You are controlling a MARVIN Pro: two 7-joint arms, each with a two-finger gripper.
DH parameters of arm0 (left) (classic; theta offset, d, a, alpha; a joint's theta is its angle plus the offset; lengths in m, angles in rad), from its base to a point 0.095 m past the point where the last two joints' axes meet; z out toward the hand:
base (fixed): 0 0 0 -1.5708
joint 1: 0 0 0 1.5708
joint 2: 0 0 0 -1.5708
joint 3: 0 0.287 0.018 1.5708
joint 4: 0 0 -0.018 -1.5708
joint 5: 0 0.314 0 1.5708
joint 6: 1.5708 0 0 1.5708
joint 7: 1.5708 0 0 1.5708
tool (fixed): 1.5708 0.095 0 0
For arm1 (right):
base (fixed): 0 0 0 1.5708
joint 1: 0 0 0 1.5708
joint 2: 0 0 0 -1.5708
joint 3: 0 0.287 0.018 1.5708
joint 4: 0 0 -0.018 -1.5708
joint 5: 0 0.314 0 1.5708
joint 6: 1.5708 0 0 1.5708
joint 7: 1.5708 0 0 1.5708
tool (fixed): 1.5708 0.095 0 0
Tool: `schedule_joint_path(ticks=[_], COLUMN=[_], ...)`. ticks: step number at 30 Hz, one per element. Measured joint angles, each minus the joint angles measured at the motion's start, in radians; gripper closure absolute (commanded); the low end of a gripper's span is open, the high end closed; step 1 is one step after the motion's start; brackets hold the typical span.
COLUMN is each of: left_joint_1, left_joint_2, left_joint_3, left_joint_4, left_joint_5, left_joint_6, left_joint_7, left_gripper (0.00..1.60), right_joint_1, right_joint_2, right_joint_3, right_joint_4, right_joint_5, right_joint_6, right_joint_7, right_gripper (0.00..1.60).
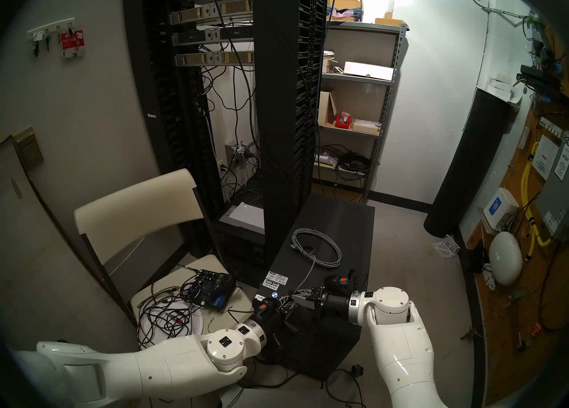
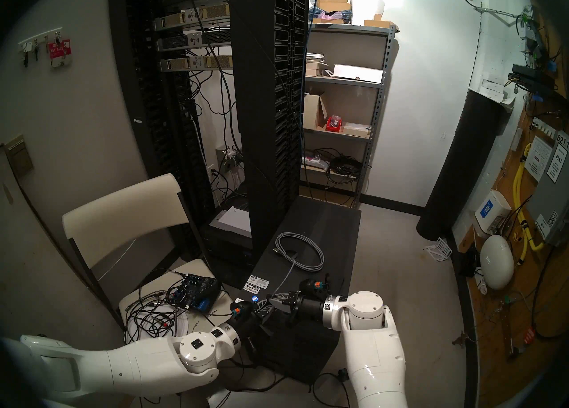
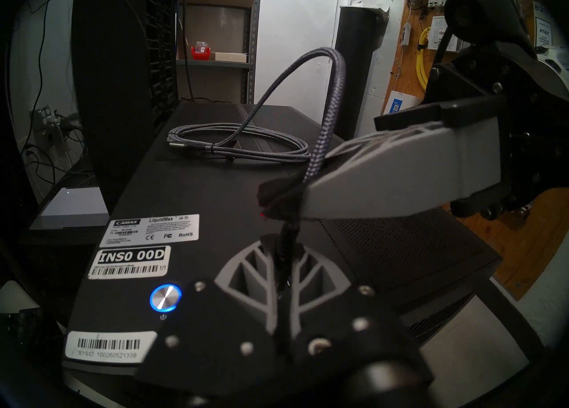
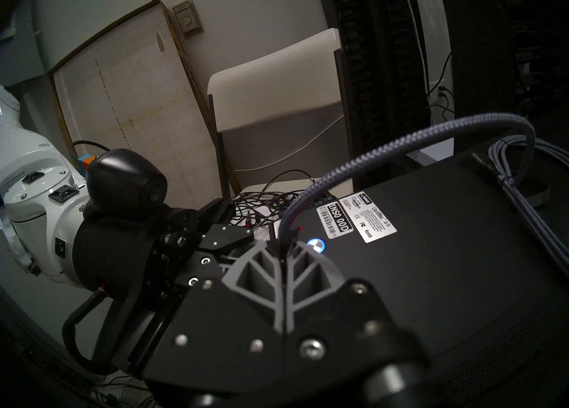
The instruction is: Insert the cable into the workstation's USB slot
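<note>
The black workstation [image 1: 338, 222] lies flat with its white stickers and blue-lit button [image 3: 165, 297] facing up. The grey braided cable [image 1: 337, 251] is coiled on its top panel, with one silver plug [image 3: 177, 145] lying beside the coil. A free strand [image 3: 326, 127] arcs up from the coil and comes down near the front edge, by the small red light [image 3: 262, 215]. My right gripper [image 3: 271, 201] is shut on this strand. My left gripper [image 3: 281, 244] is shut on it just below, on the dark end piece. The plug at that end is hidden between the fingers.
The tall black server rack [image 1: 289, 90] stands right behind the workstation. A white chair [image 1: 135, 210] to the left holds an audio mixer [image 1: 212, 287] and tangled black wires. A metal shelf [image 1: 354, 105], a black cylinder [image 1: 471, 167] and yellow cables [image 1: 526, 201] are to the right.
</note>
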Motion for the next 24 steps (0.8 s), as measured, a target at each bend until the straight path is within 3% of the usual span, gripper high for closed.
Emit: schedule_joint_path(ticks=[24], left_joint_1=[-0.007], left_joint_2=[-0.022], left_joint_3=[0.003], left_joint_4=[0.033], left_joint_5=[0.010], left_joint_6=[-0.001], left_joint_7=[0.004], left_gripper=[1.60], right_joint_1=[0.010], right_joint_2=[0.001], right_joint_3=[0.002], right_joint_4=[0.013], right_joint_5=[-0.012], right_joint_6=[0.016], right_joint_7=[0.001], right_gripper=[1.60])
